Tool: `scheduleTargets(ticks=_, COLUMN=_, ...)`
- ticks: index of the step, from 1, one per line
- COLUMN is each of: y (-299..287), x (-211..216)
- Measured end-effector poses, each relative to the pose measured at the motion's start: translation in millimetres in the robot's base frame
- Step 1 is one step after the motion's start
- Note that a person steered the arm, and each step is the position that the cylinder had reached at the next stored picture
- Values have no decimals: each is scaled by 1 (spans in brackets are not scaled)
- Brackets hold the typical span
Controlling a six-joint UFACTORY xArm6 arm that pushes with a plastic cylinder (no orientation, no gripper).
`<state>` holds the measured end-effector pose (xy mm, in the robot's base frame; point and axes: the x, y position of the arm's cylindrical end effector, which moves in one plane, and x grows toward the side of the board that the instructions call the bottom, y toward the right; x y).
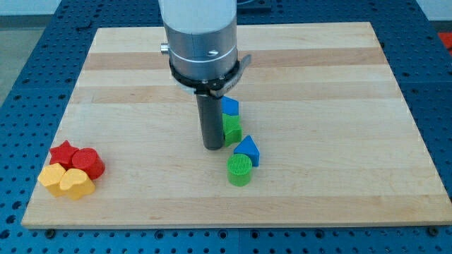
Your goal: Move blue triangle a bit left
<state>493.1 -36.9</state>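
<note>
The blue triangle (248, 150) lies near the middle of the wooden board (339, 106). My tip (214, 147) is the lower end of the dark rod; it stands just left of the triangle, a little apart from it. A green block (232, 129) sits right beside the rod, above the triangle. A second blue block (230, 106) lies above the green one, partly hidden by the rod. A green cylinder (239, 170) touches the triangle's lower left.
At the view's lower left a cluster holds a red star (64, 152), a red block (89, 162), a yellow block (53, 177) and a yellow heart (78, 184). The arm's white and grey body (200, 42) hangs over the board's top middle.
</note>
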Motion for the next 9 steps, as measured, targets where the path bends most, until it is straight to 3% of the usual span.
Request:
scheduleTargets(ticks=2, y=-38, x=2)
scheduleTargets(ticks=5, y=-44, x=101)
scheduleTargets(ticks=7, y=-2, x=125)
scheduleTargets(ticks=9, y=101, x=117)
